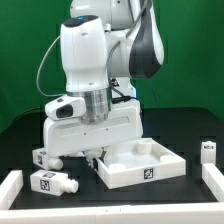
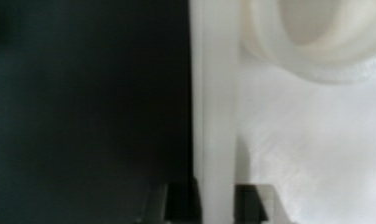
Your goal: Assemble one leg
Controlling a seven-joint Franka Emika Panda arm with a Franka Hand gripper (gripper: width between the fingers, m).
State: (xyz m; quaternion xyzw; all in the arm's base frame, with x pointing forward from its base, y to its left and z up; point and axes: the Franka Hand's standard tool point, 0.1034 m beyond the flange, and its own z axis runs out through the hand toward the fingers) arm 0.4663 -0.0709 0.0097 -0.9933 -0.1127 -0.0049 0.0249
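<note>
Our hand (image 2: 215, 205) straddles the panel's (image 1: 150, 165) upright rim (image 2: 199, 120), one finger on each side; it pinches the rim now. We judge this grip is for shifting or steadying the panel before anything is fitted. The nearest leg (image 1: 55, 183) lies loose on the bench (image 1: 130, 205), near the panel's corner, untouched; a second leg (image 1: 40, 156) lies behind it, both clear of the hand.
</note>
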